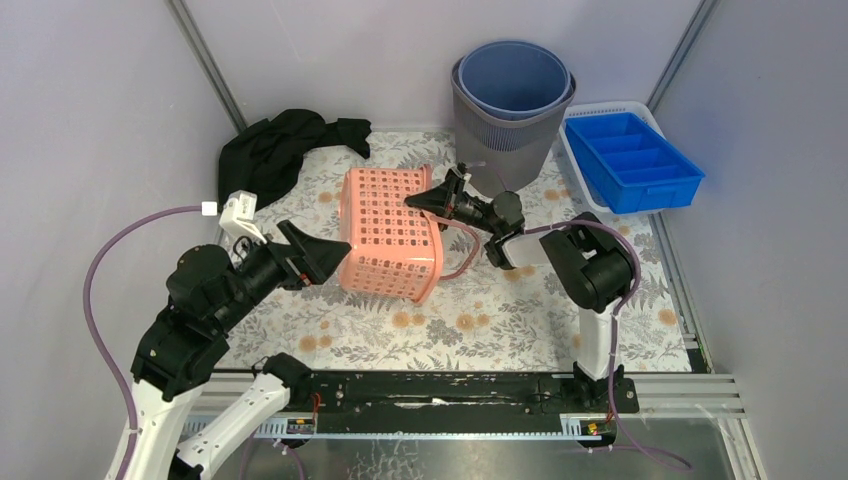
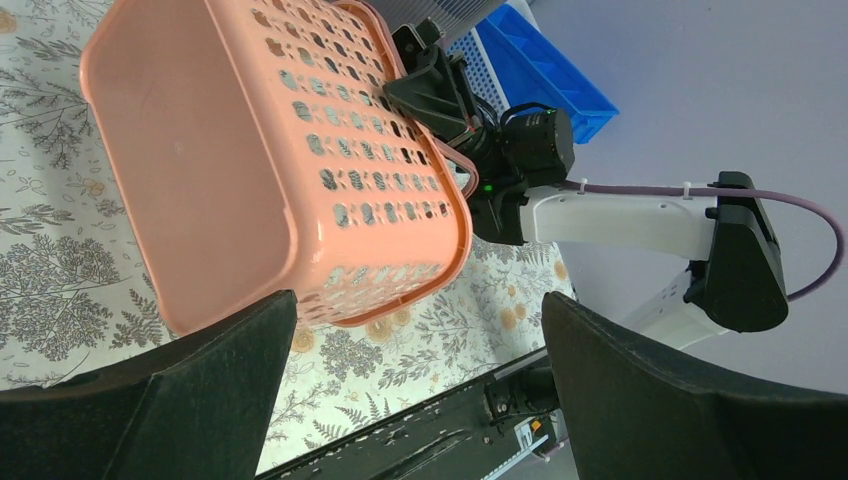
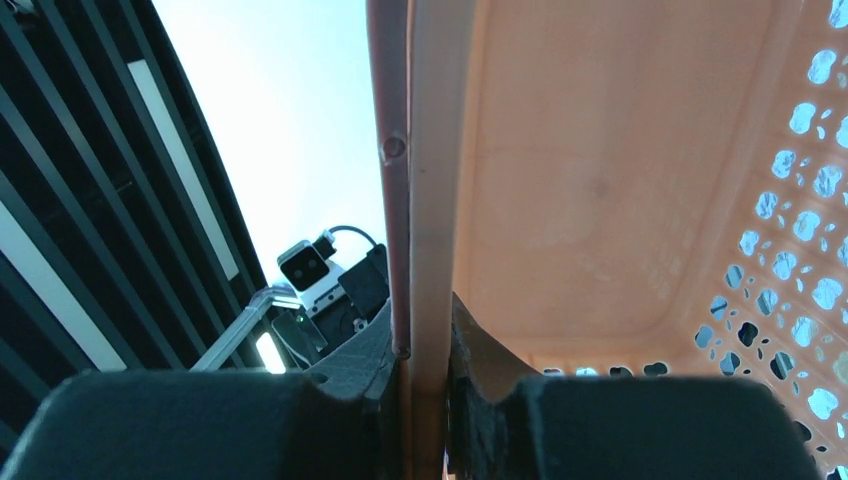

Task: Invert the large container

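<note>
Right jaws clamp basket point(image 1: 390, 232) rim; seemingly tilted.

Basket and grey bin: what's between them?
The right gripper, shut on the rim of the basket, fills the gap to the grey bin; clear in the top view.

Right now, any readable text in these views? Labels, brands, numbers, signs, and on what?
None can be read in any view.
The pink basket, grey bin, blue tray and black cloth show no print.
The tablecloth carries only a floral pattern.
If the arms bear any markings, they are too small to make out.
</note>
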Robot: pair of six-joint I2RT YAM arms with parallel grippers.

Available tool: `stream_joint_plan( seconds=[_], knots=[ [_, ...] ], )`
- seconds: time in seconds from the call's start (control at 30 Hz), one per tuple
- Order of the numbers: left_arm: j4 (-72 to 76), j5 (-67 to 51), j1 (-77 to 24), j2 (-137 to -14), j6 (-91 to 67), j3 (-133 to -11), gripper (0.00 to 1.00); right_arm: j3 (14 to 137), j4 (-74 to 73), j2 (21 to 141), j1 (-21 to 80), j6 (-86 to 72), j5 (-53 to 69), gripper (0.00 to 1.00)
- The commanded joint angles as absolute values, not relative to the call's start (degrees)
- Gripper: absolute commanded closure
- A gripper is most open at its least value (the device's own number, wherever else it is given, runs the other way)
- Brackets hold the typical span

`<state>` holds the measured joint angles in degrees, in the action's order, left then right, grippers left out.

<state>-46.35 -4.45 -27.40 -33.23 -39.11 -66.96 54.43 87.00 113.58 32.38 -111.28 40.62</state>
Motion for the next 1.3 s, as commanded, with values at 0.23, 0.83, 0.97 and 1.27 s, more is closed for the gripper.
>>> stream_joint_plan(
  seconds=[0.23,0.83,0.97,1.27],
  knots=[
    [-45.81,-2.99,-27.78,-32.33,-39.26,-66.55,0.0,61.9,97.09,117.92,37.96,-107.81,32.84,1.0],
    [-47.02,-2.19,-27.85,-32.27,-39.11,-66.98,0.0,68.26,97.51,124.77,43.41,-102.47,25.53,1.0],
    [-47.04,-2.14,-27.77,-32.58,-39.11,-67.31,0.0,68.75,97.47,126.17,43.38,-102.09,24.89,1.0],
    [-47.02,-2.28,-27.77,-32.85,-39.2,-67.6,0.0,66.83,97.48,127.92,41.95,-100.75,26.36,0.95]
  ],
)
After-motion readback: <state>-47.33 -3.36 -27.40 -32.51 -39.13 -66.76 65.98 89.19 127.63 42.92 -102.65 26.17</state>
